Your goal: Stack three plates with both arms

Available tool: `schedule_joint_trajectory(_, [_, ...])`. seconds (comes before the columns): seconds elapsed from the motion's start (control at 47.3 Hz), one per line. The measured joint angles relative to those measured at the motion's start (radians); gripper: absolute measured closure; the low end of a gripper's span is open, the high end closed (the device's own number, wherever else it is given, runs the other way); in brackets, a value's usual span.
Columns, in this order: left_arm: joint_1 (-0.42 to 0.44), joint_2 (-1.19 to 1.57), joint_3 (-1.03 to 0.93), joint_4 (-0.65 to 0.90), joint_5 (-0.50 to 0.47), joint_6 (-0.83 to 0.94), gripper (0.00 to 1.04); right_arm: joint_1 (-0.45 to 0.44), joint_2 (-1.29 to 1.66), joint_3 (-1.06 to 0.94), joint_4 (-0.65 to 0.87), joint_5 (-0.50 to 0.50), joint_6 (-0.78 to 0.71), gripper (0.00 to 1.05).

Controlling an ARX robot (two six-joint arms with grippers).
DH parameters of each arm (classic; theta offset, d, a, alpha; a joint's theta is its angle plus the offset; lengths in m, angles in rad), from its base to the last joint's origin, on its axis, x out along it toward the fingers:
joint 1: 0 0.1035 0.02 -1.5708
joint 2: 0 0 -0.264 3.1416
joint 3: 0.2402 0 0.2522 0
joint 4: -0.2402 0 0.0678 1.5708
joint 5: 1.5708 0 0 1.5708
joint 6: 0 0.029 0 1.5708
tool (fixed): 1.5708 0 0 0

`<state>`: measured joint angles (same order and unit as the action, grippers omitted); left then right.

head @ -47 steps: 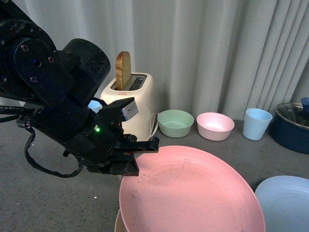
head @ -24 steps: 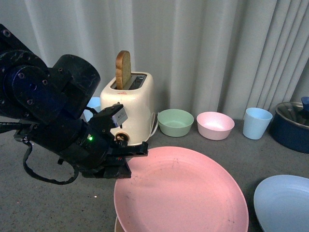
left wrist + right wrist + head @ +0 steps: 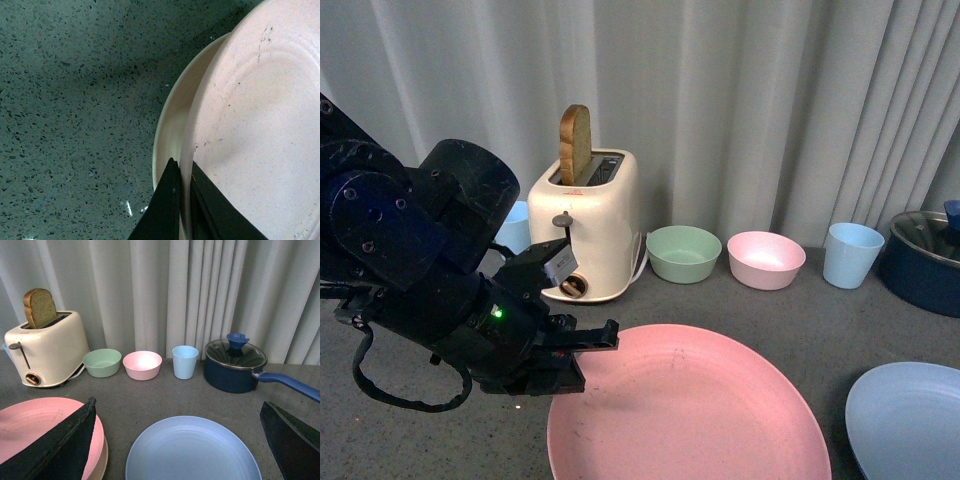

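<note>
1. While the left gripper point(image 3: 590, 345) pinches the pink plate point(image 3: 700, 410) by its rim, jaws tight on either face, that plate sits over the cream plate point(image 3: 172, 120), slightly off-centre.
2. Right gripper point(image 3: 177, 402): jaws spread wide, holding nothing.
3. Light blue plate point(image 3: 192, 450) lies flat on the table point(image 3: 880, 320), beside the pair, not touching them.

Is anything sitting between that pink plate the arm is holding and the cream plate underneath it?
Nothing visible does. The left tool grips the pink plate by its rim, right over the cream plate; the cream plate's exposed part is bare. The toaster stands farther back.
</note>
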<state>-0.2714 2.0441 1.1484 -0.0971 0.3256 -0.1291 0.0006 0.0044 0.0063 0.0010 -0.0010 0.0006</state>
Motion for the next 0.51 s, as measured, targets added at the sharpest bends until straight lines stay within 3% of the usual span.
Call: schedule_joint_trajectory(0.507, [-0.023,0.007,-0.019,0.014,-0.039,0.011,0.98,0.0,0.0,0.0,0.0,0.0,0.0,0.07])
